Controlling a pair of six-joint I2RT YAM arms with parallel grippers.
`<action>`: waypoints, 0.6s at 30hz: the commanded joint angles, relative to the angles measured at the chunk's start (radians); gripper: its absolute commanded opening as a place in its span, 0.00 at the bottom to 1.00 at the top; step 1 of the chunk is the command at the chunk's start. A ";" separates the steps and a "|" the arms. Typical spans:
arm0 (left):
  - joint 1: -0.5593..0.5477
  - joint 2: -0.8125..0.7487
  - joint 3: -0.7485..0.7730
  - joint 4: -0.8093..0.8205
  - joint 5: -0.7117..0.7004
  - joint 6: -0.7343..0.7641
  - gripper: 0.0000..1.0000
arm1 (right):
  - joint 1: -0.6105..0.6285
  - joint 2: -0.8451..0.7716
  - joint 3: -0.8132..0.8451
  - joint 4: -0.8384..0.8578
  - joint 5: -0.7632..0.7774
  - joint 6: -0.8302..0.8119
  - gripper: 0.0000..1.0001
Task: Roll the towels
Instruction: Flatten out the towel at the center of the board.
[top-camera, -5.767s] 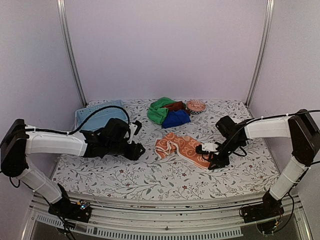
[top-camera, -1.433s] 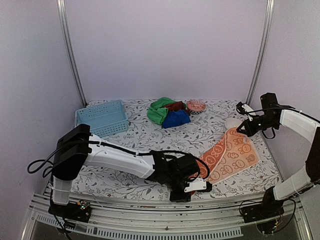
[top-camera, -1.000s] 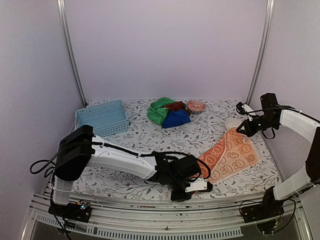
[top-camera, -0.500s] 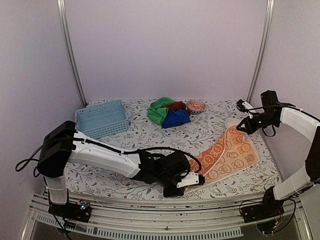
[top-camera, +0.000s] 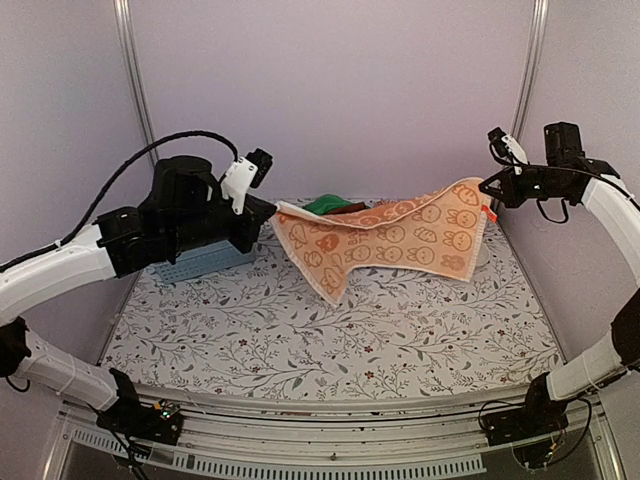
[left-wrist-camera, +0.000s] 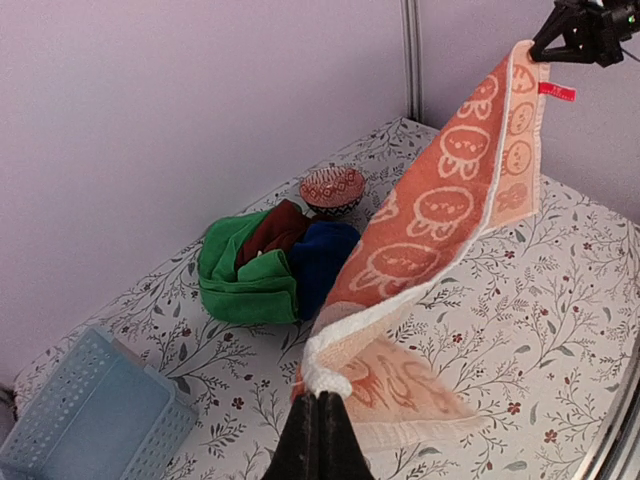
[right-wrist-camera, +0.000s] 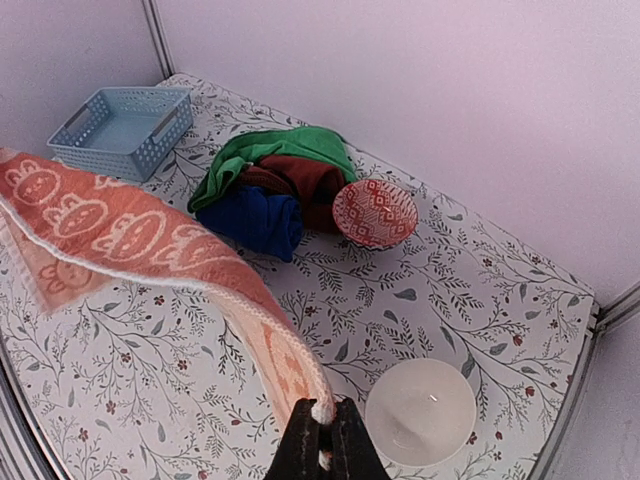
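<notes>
Hanging in the air between both arms: orange towel (top-camera: 385, 240), cream rabbit-face pattern, stretched sideways above the rear half of the table (top-camera: 300, 335) and clear of its surface.

Left gripper (top-camera: 272, 212): jaws pinched together on the towel's left top corner, with the cream hem bunched at the fingertips in the left wrist view.

Right gripper (top-camera: 487, 187): jaws pinched together on the opposite top corner, near a small red tag (left-wrist-camera: 557, 92). The lower edge sags, and one loose corner droops lowest toward the left gripper's side.

Remaining towels lie in one heap at the back of the table, behind and below the held cloth:
- Green towel (right-wrist-camera: 290, 148), wrapped partly around the rust-brown towel (right-wrist-camera: 305, 182).
- Deep blue towel (right-wrist-camera: 260, 220), at the heap's near side, touching both.

Other items:
- Red patterned bowl (right-wrist-camera: 374, 212), just beside the heap.
- White bowl (right-wrist-camera: 420, 410), on the table beneath the right gripper.
- Light blue basket (right-wrist-camera: 125, 128), back left corner, apart from the heap.
</notes>
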 joint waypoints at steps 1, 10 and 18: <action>0.008 -0.103 -0.023 -0.091 -0.064 -0.063 0.00 | 0.000 -0.080 0.040 -0.058 -0.098 0.019 0.02; -0.037 -0.503 -0.249 -0.110 0.088 -0.169 0.00 | 0.001 -0.389 -0.194 -0.181 -0.303 -0.123 0.02; -0.065 -0.579 -0.345 -0.176 0.012 -0.337 0.00 | -0.001 -0.445 -0.377 -0.180 -0.324 -0.163 0.02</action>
